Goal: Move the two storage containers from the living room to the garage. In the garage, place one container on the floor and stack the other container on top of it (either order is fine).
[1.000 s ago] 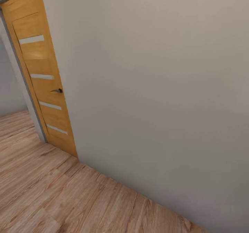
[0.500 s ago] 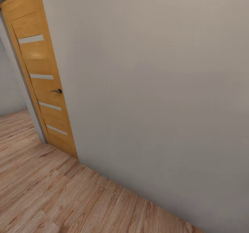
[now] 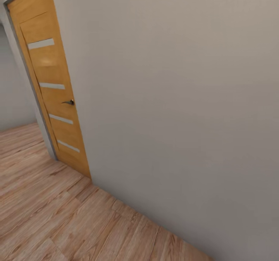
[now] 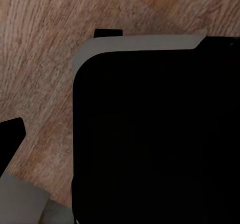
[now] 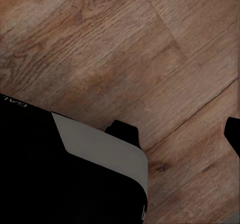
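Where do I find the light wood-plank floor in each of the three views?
Head view: wood-plank floor along the bottom left, under the wall.
Left wrist view: floor beside the robot's black body.
Right wrist view: floor beside the same body.
Shared landmark: the plank seams.

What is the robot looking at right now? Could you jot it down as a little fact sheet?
Ahead: plain pale grey wall
Door: orange-brown wooden door with four glass slits, dark lever handle, appears shut
Floor: light wood-plank floor, meeting the wall along a slanted line
Under the arms: the robot's black and grey base over the planks
Left jaws: open, holding nothing
Right jaws: two dark tips apart, open, holding nothing
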Motion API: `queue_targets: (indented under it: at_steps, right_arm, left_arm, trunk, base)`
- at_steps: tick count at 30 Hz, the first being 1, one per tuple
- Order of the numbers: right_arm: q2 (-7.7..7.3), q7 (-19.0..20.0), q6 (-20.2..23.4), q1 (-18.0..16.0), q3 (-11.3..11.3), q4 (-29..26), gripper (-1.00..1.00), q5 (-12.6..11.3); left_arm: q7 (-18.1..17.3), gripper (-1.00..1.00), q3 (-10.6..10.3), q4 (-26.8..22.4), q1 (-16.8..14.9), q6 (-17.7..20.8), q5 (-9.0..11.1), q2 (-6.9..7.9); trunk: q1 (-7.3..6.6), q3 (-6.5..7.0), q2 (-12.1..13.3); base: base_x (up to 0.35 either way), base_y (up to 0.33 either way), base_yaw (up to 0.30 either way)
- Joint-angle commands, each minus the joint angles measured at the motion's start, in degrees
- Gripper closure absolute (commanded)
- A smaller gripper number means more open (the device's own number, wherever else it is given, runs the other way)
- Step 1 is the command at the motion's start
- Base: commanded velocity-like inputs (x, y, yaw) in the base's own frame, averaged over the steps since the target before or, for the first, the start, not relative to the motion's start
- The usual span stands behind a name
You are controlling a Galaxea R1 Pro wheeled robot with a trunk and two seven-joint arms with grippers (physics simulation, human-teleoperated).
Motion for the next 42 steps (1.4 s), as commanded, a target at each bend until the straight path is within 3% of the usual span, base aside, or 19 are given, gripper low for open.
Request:
queue_targets:
  at_steps: [1,18,42]
  right_arm:
    - [0.04,-0.12,-0.32,-0.06,0.46,0.16,-1.0,-0.49]
    - [0.04,-0.12,-0.42,-0.06,0.46,0.16,-1.0,-0.49]
    - [0.04,-0.12,-0.42,-0.06,0.46,0.16,-1.0,-0.42]
  left_arm:
    - [0.01,-1.0,0.02,-0.05,0.0,-0.06,0.19,0.0]
    - [0.08,-1.0,0.02,0.0,0.0,-0.09,0.28,0.15]
    - [0.02,-1.0,0.1,-0.07,0.0,-0.09,0.28,0.17]
  trunk:
    - [0.03,-0.05,-0.02]
    - [0.03,-0.05,-0.02]
    - [0.03,-0.05,-0.02]
  base:
    - [0.318,0.0,0.271]
    - [0.203,0.0,0.28]
    - [0.085,0.0,0.283]
